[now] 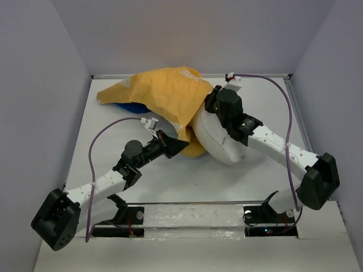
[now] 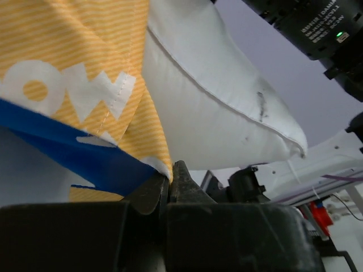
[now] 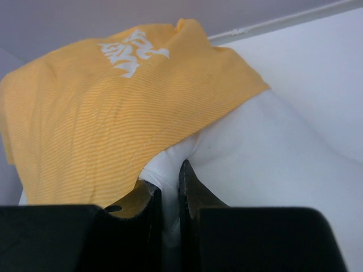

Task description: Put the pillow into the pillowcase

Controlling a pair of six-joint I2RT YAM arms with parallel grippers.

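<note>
Pillow (image 1: 218, 144) half inside pillowcase (image 1: 164, 93); left fingers (image 2: 184, 187) clamp pillowcase hem, right fingers (image 3: 190, 187) pinch pillow.

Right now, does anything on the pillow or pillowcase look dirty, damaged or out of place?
Yes. The pillow carries a dark smudge beside its seam, toward one corner, in the left wrist view. Whether it is dirt or a scuff I cannot tell. The pillowcase lies bunched and covers only part of it.

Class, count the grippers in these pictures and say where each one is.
2. The left gripper is shut on the pillowcase hem at its near edge. The right gripper pinches the pillow right beside the pillowcase's edge. None seems hidden.
</note>
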